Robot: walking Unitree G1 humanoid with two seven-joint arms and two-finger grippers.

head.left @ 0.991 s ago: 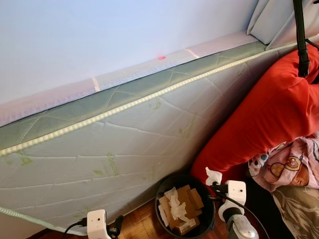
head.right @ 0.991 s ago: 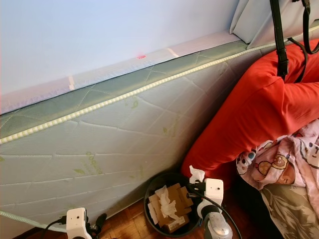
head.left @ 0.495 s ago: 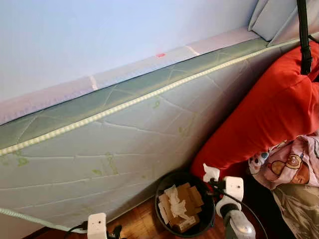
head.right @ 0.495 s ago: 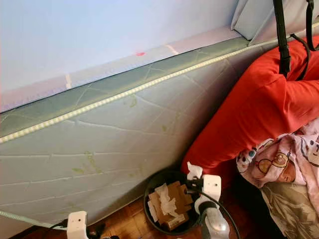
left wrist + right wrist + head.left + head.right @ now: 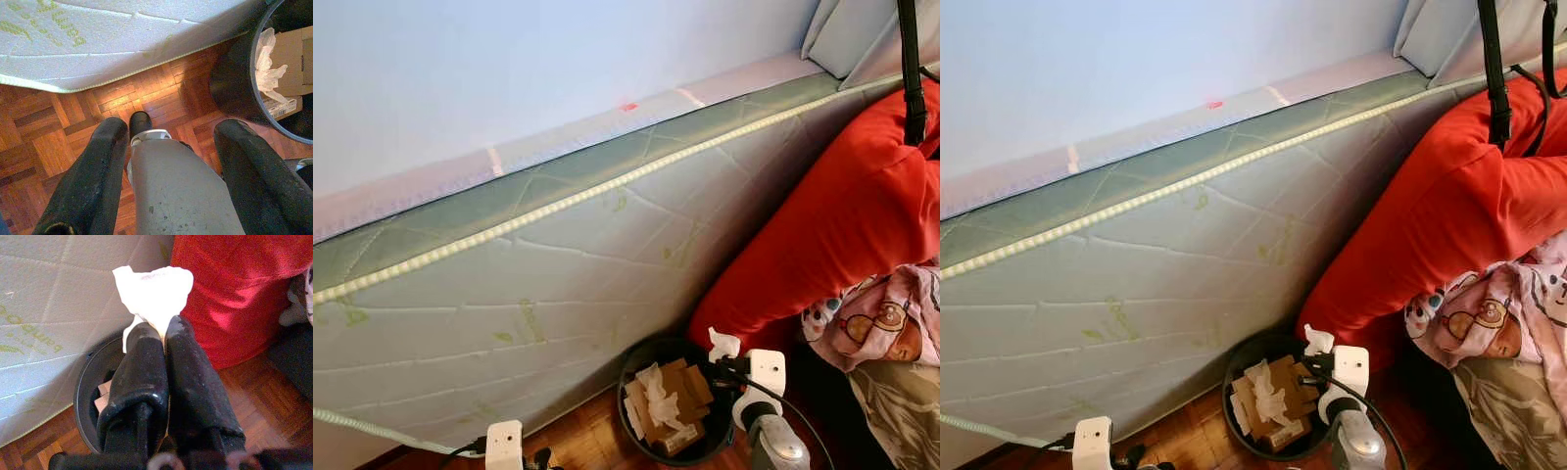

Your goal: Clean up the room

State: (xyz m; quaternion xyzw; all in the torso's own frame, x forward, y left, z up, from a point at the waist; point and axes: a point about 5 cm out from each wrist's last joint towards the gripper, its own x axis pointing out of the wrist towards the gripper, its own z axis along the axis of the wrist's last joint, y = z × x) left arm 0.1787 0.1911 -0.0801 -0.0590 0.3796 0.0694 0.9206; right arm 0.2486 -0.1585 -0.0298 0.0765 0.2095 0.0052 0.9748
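A black round bin [image 5: 636,375] stands on the parquet floor against the mattress, holding cardboard pieces and crumpled tissues [image 5: 658,397]. My right gripper [image 5: 164,328] is shut on a white tissue [image 5: 722,344], which sticks out past the fingertips. It hangs just above the bin's right rim, next to the red cushion. In the right wrist view the bin [image 5: 90,391] lies below and beyond the fingers. My left gripper [image 5: 174,129] is open and holds nothing, low over the floor to the left of the bin [image 5: 234,93].
A pale quilted mattress [image 5: 538,284] stands on its side along the wall. A large red cushion [image 5: 842,225] leans at the right, with a patterned cloth [image 5: 886,323] below it. A black strap [image 5: 909,69] hangs at the top right. Parquet floor [image 5: 44,142] lies around the bin.
My right gripper, with the tissue, has shifted slightly left toward the bin's rim. My left wrist sits a little lower in the picture.
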